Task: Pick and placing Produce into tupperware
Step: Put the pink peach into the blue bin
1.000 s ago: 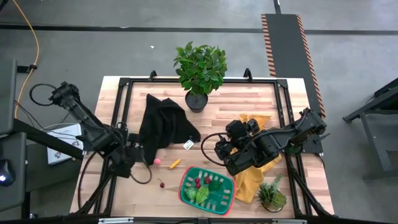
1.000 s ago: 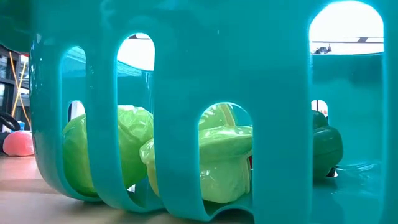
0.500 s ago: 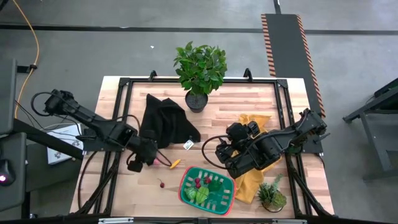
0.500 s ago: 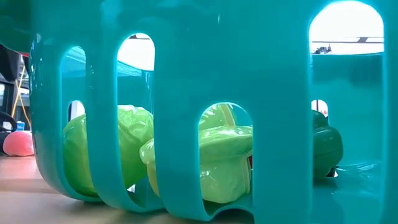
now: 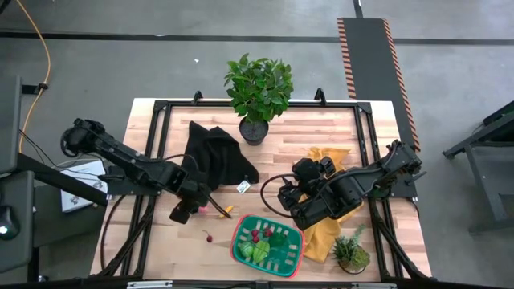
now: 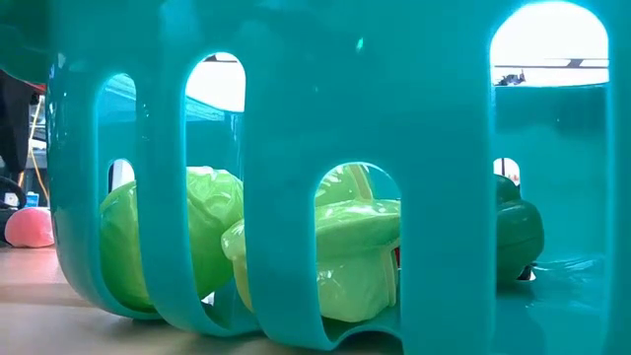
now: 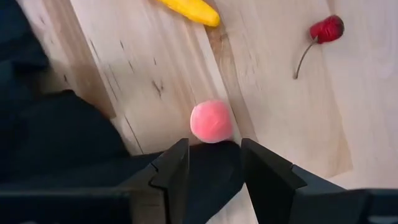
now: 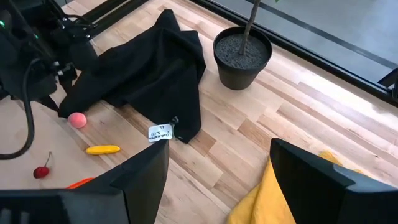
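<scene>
Produce is partly packed: green and red pieces lie in the tupperware (image 5: 269, 245), while the left hand (image 7: 214, 163), fingers parted and empty, hovers just short of the pink ball (image 7: 211, 121), banana (image 7: 189, 9) and cherry (image 7: 326, 29) beyond.

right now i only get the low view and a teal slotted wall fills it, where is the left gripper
Observer: Beside the black cloth. The left gripper is open, with the pink ball just ahead of its fingertips, not between them.
Operator: anything else loose near it
Observer: A yellow piece and a red cherry lie beyond the ball, both outside the red-rimmed container.
Operator: and the right arm
Observer: The right gripper hangs open beside the container, holding nothing.
</scene>
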